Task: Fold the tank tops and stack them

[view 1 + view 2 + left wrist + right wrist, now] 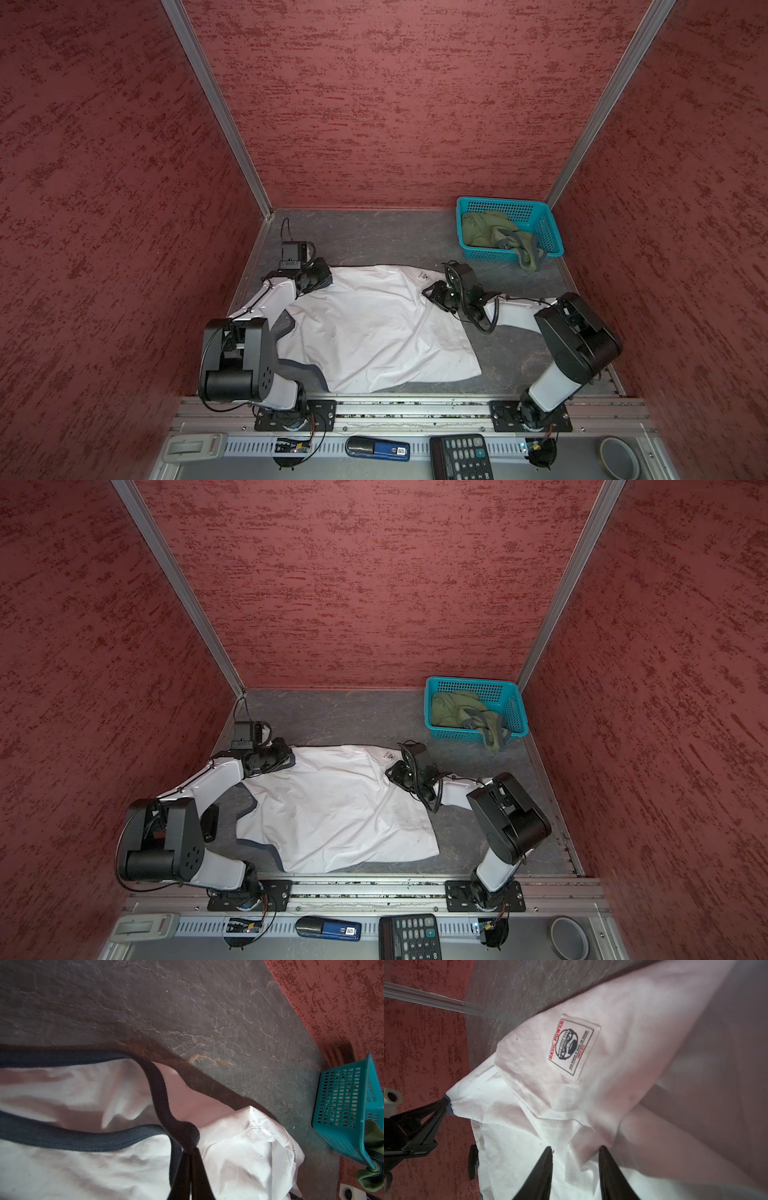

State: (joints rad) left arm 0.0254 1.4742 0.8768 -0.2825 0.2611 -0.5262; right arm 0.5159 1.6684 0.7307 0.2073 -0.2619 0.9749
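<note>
Left fingers (200, 1174) pinch white top (374, 328); basket (490, 252) holds olive top (482, 232).

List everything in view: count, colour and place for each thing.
white tank top: one, white with navy trim, spread over the middle of the table
olive tank top: one, olive green with grey trim, crumpled in the basket, part hanging over its near rim
basket: one, teal, far right corner of the table
table: one, dark grey
walls: three, mottled red, around the table
calculator: one, black, front ledge
blue and black tool: one, front ledge, left of the calculator; kind unclear
tape roll: one, grey, right end of the front ledge
pale grey object: one, left end of the front ledge
left gripper: one, black, shut on the white tank top's navy trim
right gripper: one, black, jaws apart at the white tank top, near its label
</note>
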